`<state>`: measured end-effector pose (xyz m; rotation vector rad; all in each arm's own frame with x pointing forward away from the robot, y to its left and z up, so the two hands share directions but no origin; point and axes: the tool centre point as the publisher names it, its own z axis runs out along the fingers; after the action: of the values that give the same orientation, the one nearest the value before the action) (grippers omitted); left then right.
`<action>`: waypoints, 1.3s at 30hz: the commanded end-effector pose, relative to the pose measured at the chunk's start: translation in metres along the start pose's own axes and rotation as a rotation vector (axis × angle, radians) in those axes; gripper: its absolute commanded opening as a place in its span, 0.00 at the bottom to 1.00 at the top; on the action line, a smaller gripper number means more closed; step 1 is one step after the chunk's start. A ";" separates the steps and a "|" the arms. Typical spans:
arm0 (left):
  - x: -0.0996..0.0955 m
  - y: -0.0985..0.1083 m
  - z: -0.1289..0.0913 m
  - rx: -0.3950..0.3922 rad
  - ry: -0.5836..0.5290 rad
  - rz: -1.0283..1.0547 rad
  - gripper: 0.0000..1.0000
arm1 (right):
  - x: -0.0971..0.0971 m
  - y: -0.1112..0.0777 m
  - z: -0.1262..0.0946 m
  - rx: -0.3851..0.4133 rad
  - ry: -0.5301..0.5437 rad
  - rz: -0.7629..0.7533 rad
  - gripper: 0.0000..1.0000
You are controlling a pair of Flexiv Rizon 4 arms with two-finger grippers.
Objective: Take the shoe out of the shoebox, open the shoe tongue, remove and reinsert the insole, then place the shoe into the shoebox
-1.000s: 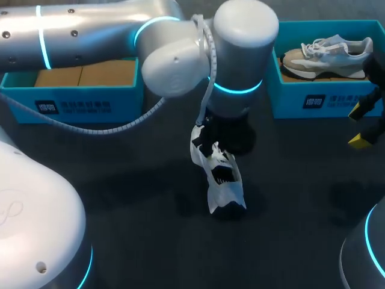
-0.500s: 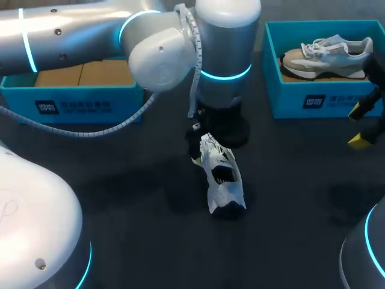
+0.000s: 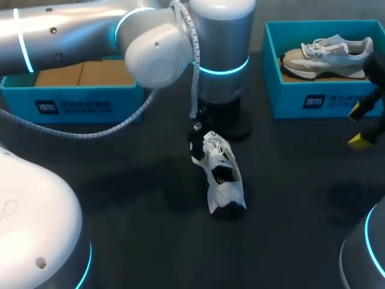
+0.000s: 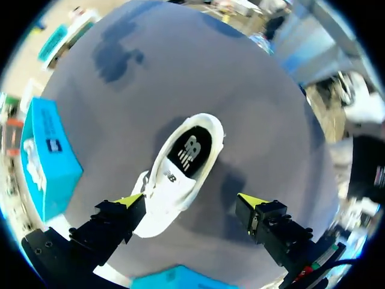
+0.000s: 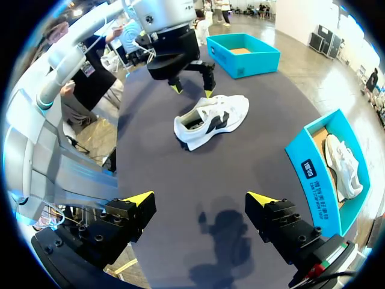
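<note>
A white shoe [image 3: 221,177] with black trim lies on its sole on the dark table, its opening facing up. My left arm's wrist [image 3: 219,72] hangs over the shoe's toe end and hides most of its gripper in the head view. In the left wrist view my left gripper [image 4: 191,201] is open above the shoe [image 4: 180,174], its yellow tips apart from it on either side. My right gripper [image 3: 361,124] stands open at the right edge, holding nothing. From the right wrist view the shoe [image 5: 210,120] lies ahead of my right gripper [image 5: 200,198], under the left gripper [image 5: 189,84].
A blue shoebox [image 3: 78,102] with a bare cardboard floor stands at the back left. Another blue shoebox [image 3: 313,99] at the back right holds a grey and white shoe [image 3: 328,54]. Bare table lies in front of the white shoe.
My left gripper has opened and let go of the shoe's toe end, then lifted away toward the back. The shoe has stayed in place on the table. The right arm has not moved.
</note>
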<state>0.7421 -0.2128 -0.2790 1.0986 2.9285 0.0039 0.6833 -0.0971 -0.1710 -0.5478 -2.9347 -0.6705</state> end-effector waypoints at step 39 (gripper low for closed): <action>0.052 -0.075 0.044 0.090 -0.131 -0.866 1.00 | -0.002 0.001 0.001 0.004 0.002 0.002 1.00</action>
<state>0.6533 -0.2312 -0.3133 -0.2305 3.0229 -0.1817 0.6833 -0.0972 -0.1710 -0.5482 -2.9346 -0.6705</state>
